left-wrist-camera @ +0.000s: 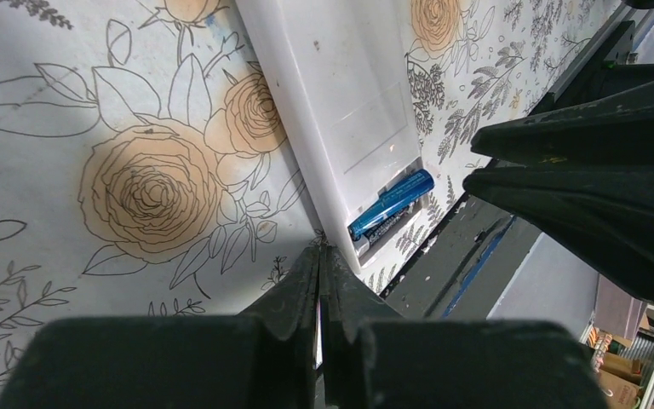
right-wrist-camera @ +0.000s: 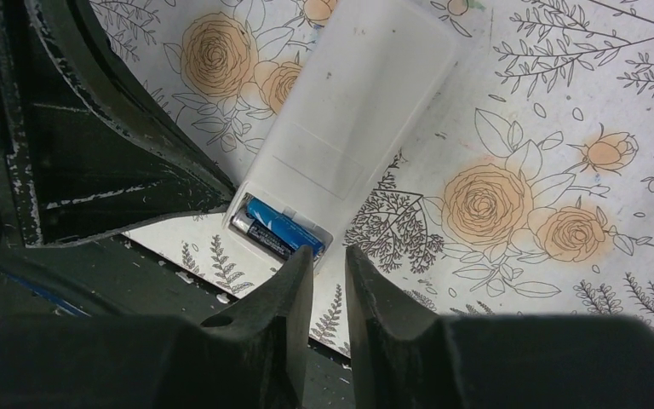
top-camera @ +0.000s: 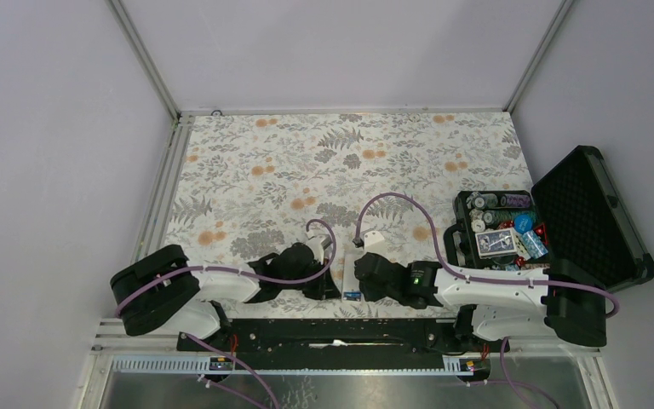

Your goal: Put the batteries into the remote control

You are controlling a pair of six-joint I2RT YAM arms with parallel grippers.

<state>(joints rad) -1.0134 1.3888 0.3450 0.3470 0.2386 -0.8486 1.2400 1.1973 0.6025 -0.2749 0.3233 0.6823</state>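
The remote control (top-camera: 368,253) lies back side up on the flowered cloth between my two grippers. Its plain white back also shows in the left wrist view (left-wrist-camera: 341,94) and the right wrist view (right-wrist-camera: 366,94). Its battery bay at the near end is open. Two batteries (right-wrist-camera: 281,228) lie side by side in the bay, one bright blue, one darker; they also show in the left wrist view (left-wrist-camera: 390,204). My left gripper (left-wrist-camera: 320,252) is shut, its tips at the remote's near corner. My right gripper (right-wrist-camera: 329,256) is slightly open and empty, just to the right of the bay.
An open black case (top-camera: 592,213) stands at the right with chip stacks, dice and a card deck (top-camera: 496,243) inside. The black mounting rail (top-camera: 332,332) runs along the near edge, close in front of the remote's end.
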